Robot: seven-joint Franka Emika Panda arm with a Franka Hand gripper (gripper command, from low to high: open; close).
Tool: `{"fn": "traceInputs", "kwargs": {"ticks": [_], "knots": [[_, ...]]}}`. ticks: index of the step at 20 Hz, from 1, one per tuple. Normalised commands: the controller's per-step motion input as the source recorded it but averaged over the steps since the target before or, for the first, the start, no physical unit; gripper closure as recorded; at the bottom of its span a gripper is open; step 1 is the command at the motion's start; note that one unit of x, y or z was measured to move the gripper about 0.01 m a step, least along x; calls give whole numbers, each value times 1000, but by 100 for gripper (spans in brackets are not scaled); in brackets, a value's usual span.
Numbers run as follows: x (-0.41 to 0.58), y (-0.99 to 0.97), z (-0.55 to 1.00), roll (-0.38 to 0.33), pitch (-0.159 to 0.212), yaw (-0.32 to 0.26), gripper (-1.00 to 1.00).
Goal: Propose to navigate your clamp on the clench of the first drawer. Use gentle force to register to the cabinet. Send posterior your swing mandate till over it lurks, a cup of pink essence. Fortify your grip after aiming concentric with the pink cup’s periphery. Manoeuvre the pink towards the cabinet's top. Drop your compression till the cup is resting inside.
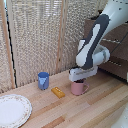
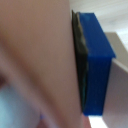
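We are at the grasping step: the clamp [image 1: 80,79] sits directly on top of the pink cup [image 1: 77,88], which stands on the table [image 1: 100,107] in front of the cabinet [image 1: 116,47]. One finger [image 2: 95,65] presses the pink wall, so we judge it clenched on the cup. Lifting and placing remain.

Light wooden table [image 1: 100,107], pink cup [image 1: 77,88], blue cup [image 1: 43,80], orange block [image 1: 58,92], patterned plate [image 1: 12,110]
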Motion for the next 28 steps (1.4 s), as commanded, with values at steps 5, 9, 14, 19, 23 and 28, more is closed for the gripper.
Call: {"fn": "traceInputs", "kwargs": {"ticks": [5,9,14,19,23,28], "knots": [[126,722,472,35,0,-102,100],[356,399,1000,-23,0,-135,100],[344,278,1000,-34,12,-154,100],[312,119,995,-40,60,-177,100],[365,0,993,-54,79,-225,100],[420,0,943,-124,59,-248,100]]}}
